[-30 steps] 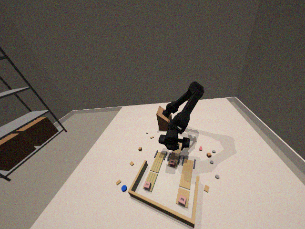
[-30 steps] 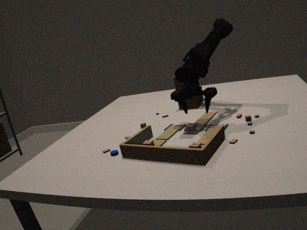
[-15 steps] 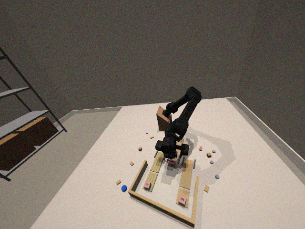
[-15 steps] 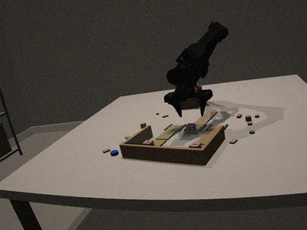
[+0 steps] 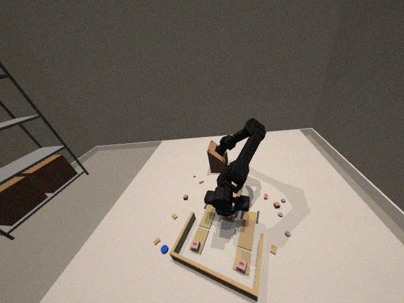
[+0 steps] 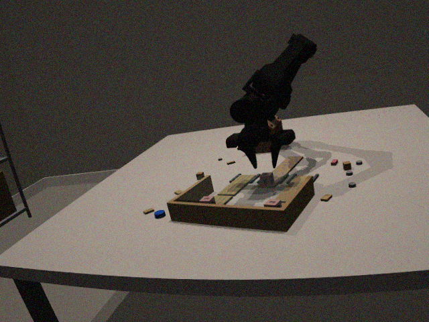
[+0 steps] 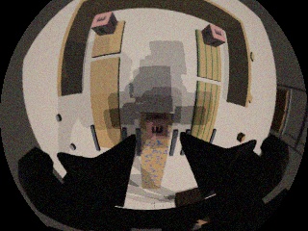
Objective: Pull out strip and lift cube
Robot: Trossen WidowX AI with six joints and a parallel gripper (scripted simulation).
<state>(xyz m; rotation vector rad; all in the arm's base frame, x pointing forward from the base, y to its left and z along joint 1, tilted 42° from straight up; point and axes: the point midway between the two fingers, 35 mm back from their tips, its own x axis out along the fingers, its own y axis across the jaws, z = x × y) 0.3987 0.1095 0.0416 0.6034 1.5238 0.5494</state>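
Arm: (image 5: 243, 163) (image 6: 271, 81) and here it is, arched above and behind the pincer; a straight, unhurried drop looks the right call, with no sideways swing
Walled frame: (image 5: 213, 275) (image 6: 226, 216) (image 7: 237, 63) wrapping round ahead of the pincer and down both flanks
Pincer: (image 5: 228, 213) (image 6: 265, 168) (image 7: 158, 136) part-way open, nothing between the tips, poised over the middle lane; it wants enough gap to clear both cube sides before it squeezes
Plain strip: (image 5: 247, 230) (image 6: 300, 182) (image 7: 105, 96) off to the pincer's left, split by a gap, so leave it be
Striped strip: (image 5: 207, 216) (image 6: 238, 184) (image 7: 207, 106) over on the pincer's right, also split, hands off that one too
Speckled strip: (image 5: 239, 190) (image 6: 288, 166) (image 7: 154, 164) below and behind the pincer, reaching back out between the rails; that pull looks done
Guide rails: (image 5: 242, 214) (image 6: 291, 178) (image 7: 139, 141) low on either side under the pincer, and a tip could snag there if it goes too deep
Labelled cube: (image 5: 228, 218) (image 6: 267, 179) (image 7: 157, 129) under the pincer, on the speckled strip's frame-side end; centre the tips, sink beside its flanks, close evenly, then lift straight up and hold
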